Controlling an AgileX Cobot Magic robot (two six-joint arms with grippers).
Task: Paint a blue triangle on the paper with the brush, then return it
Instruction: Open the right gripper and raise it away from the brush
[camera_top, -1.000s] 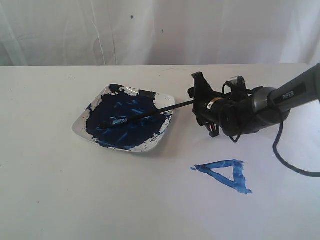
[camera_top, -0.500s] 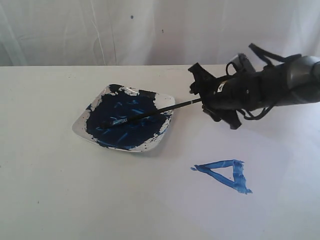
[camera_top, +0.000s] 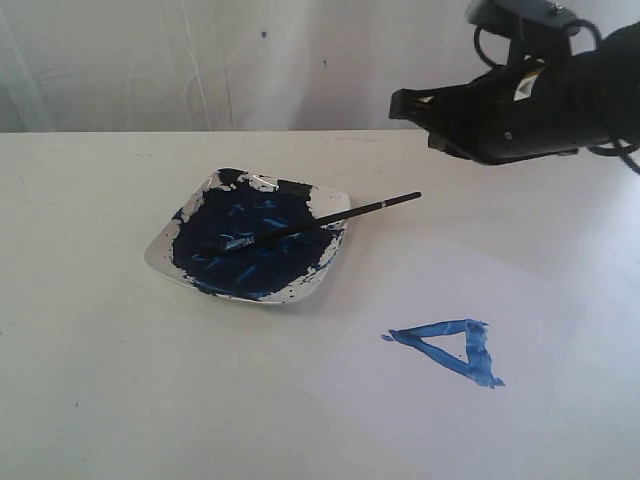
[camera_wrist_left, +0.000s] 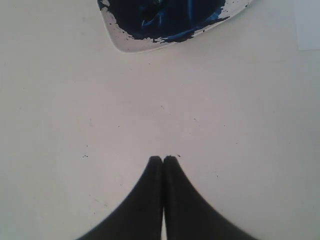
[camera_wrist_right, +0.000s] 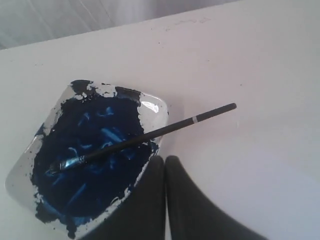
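Note:
The brush (camera_top: 310, 225) lies in the blue-smeared white dish (camera_top: 158, 256), its bristles in the paint and its black handle sticking out over the rim toward the right. The blue triangle (camera_top: 450, 348) is painted on the paper (camera_top: 540, 410) at the front right. My right gripper (camera_top: 402, 105) hangs raised above and to the right of the brush handle, shut and empty. In the right wrist view its closed tips (camera_wrist_right: 165, 160) sit above the dish rim (camera_wrist_right: 20, 175), apart from the brush (camera_wrist_right: 150, 135). My left gripper (camera_wrist_left: 163, 159) is shut over bare table near the dish (camera_wrist_left: 130, 46).
A white curtain (camera_top: 200, 60) hangs behind the table's back edge. A corner of the paper (camera_wrist_left: 307, 25) shows in the left wrist view. The left arm is outside the exterior view.
My right gripper has let go of the brush handle, risen up and away to the right, and closed. The brush stays resting in the dish.

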